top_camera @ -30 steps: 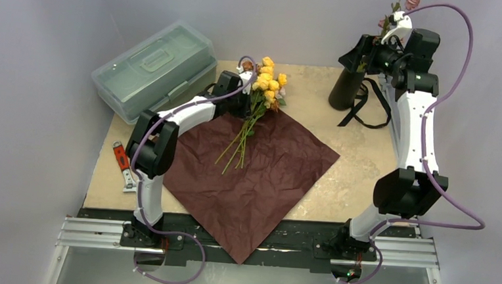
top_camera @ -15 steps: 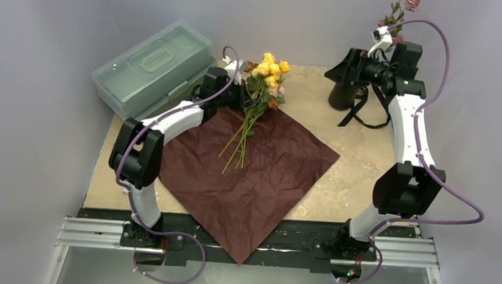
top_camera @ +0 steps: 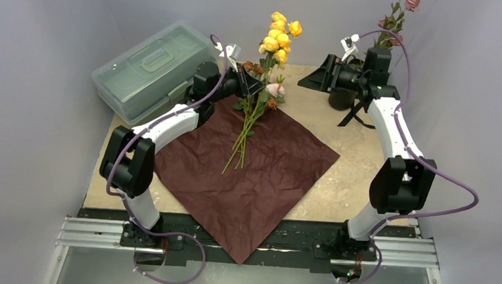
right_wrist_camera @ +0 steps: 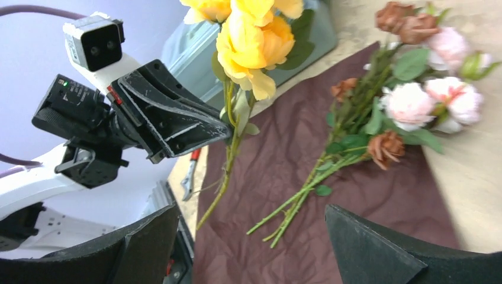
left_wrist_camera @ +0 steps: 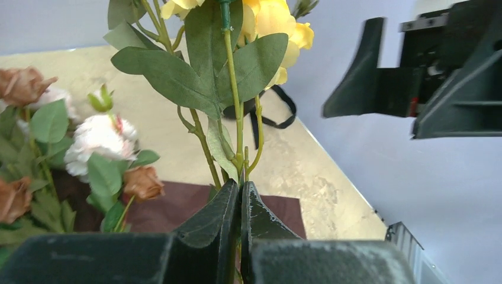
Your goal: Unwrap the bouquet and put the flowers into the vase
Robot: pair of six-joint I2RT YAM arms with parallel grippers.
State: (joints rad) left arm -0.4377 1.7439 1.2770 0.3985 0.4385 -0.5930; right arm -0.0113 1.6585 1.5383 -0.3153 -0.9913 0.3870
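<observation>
My left gripper (top_camera: 253, 86) is shut on the green stem of a sprig of yellow flowers (top_camera: 281, 33) and holds it upright above the far corner of the maroon paper (top_camera: 259, 175). The left wrist view shows the stem pinched between the closed jaws (left_wrist_camera: 241, 184). The other flowers (top_camera: 251, 119), pink and dusky-red, lie on the paper. My right gripper (top_camera: 315, 77) stands wide open to the right of the sprig and faces it, with nothing in it (right_wrist_camera: 254, 248). The black vase (top_camera: 340, 100) stands behind the right arm, mostly hidden, and a leafy pink-flowered stem (top_camera: 395, 18) rises from it.
A translucent lidded plastic box (top_camera: 154, 67) sits at the far left. A black ribbon (top_camera: 363, 117) lies by the vase. A red-handled tool (right_wrist_camera: 189, 171) lies on the table left of the paper. The walls stand close on both sides.
My left gripper has lifted the yellow sprig up off the paper and tilted it upright. My right gripper has swung left, away from the vase and toward the sprig, still open.
</observation>
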